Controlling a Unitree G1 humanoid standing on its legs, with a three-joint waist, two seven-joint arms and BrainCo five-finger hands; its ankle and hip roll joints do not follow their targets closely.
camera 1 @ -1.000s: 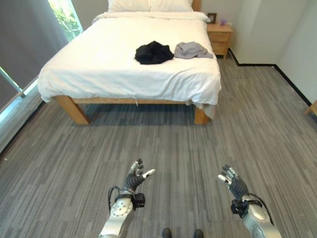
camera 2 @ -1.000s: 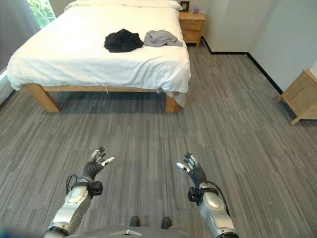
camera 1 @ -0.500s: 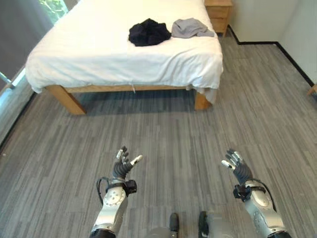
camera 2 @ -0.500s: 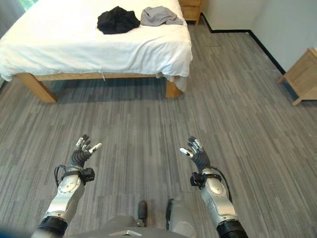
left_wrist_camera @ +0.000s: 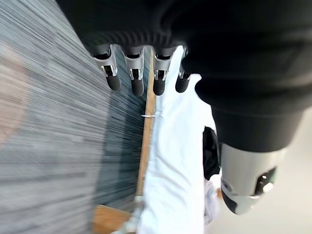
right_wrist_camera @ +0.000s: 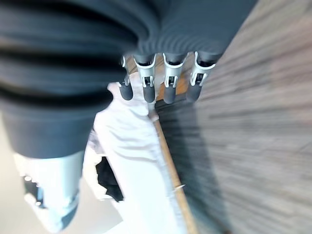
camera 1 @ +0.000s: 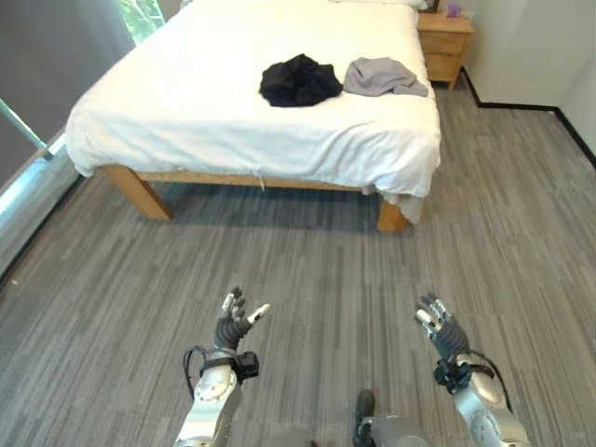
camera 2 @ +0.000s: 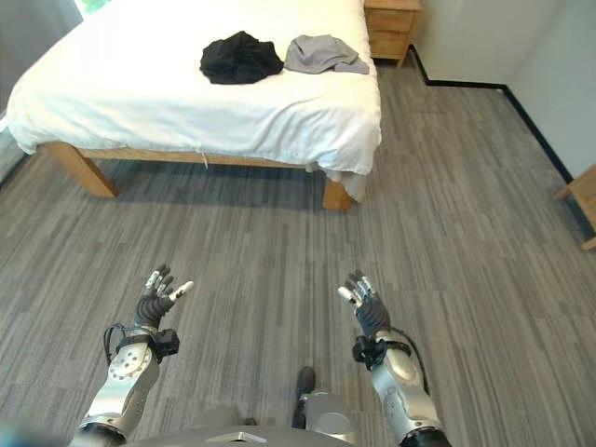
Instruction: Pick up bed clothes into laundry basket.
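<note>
Looking from the left eye: the whole picture has shifted since half a second ago, so the camera moved, not the things; the bed stands a little lower in view now.
Meaning for the task: the approach is not finished (my judgement), the clothes are untouched and well apart from both hands.
Clothes, left eye: a black garment and a grey garment lie side by side on the white bedding, near the foot corner.
Hands, right eye: the left hand and the right hand are raised over the grey floor, fingers spread, holding nothing, as before.
Left wrist: straight fingers point toward the bed edge; the black garment shows past them.
Right wrist: straight fingers, empty, the bed beyond.
Basket: I cannot say where it is.
</note>
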